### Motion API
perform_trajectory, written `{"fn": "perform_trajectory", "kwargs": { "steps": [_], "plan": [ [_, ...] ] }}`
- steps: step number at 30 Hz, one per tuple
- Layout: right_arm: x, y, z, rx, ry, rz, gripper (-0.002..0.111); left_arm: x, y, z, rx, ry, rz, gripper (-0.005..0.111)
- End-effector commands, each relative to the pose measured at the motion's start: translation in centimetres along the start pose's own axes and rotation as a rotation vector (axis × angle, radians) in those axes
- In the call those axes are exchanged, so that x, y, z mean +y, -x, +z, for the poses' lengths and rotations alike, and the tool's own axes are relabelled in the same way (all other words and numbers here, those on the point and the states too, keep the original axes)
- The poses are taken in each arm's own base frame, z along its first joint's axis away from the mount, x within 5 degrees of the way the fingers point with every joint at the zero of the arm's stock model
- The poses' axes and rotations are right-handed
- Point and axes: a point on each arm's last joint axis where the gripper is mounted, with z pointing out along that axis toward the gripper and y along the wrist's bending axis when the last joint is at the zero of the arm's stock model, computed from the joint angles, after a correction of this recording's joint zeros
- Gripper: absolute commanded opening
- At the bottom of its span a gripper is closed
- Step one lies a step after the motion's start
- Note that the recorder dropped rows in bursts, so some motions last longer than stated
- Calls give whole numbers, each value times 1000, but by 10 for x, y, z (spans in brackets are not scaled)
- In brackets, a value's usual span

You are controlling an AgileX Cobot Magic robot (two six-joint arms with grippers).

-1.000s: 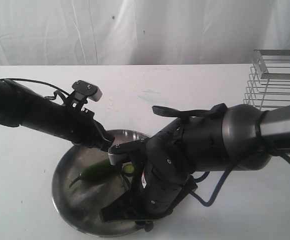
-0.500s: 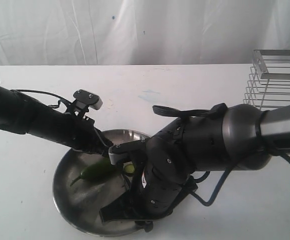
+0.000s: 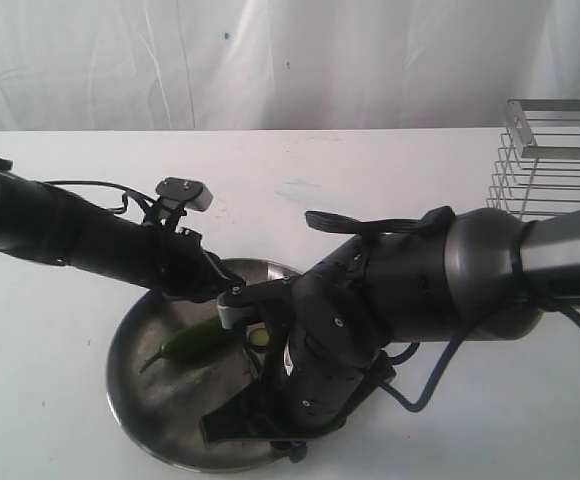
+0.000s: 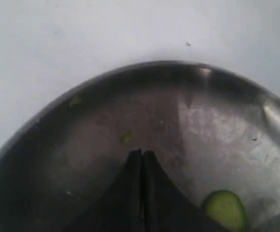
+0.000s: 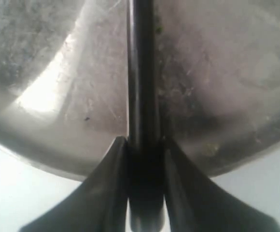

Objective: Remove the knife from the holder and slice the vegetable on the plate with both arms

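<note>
The steel plate (image 3: 120, 372) lies near the table's front, with the green vegetable (image 3: 194, 343) on it and a cut slice (image 3: 258, 338) beside it. My left gripper (image 3: 222, 289) is shut and empty over the plate's far rim, just above the vegetable's thick end. In the left wrist view its closed tips (image 4: 142, 153) hover over the plate (image 4: 188, 111), with the slice (image 4: 225, 209) close by. My right gripper (image 5: 142, 141) is shut on the knife (image 5: 140, 72), which runs out over the plate (image 5: 217, 72). From outside, the right arm (image 3: 370, 320) hides the knife.
The silver wire holder (image 3: 552, 158) stands at the right edge of the white table (image 3: 350, 170). The right arm's bulk covers the plate's right side, and a white curtain hangs behind.
My left arm has slid a little to the right and lowered, bringing its shut gripper further over the plate's far rim. The right arm and vegetable have stayed put.
</note>
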Motion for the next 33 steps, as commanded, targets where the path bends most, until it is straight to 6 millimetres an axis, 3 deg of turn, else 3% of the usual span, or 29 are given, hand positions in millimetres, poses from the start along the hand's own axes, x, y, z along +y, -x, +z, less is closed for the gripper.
{"fn": "perform_trajectory", "kwargs": {
  "steps": [1, 7, 24, 27, 33],
  "plan": [
    [-1, 1, -3, -17, 1, -11, 0, 0, -13, 14, 40, -55, -28, 0],
    [-2, -1, -3, 4, -7, -11, 0, 5, -26, 24, 94, -56, -22, 0],
    [-5, -13, -4, 128, -43, 7, 0, 3, -29, 23, 130, -84, -11, 0],
    [-5, -14, -4, 144, -49, 7, 0, 0, -22, 21, 109, -111, -4, 0],
    [-5, -14, -5, 146, -47, 7, 0, -10, 14, -2, -7, -110, 17, 0]
  ]
}}
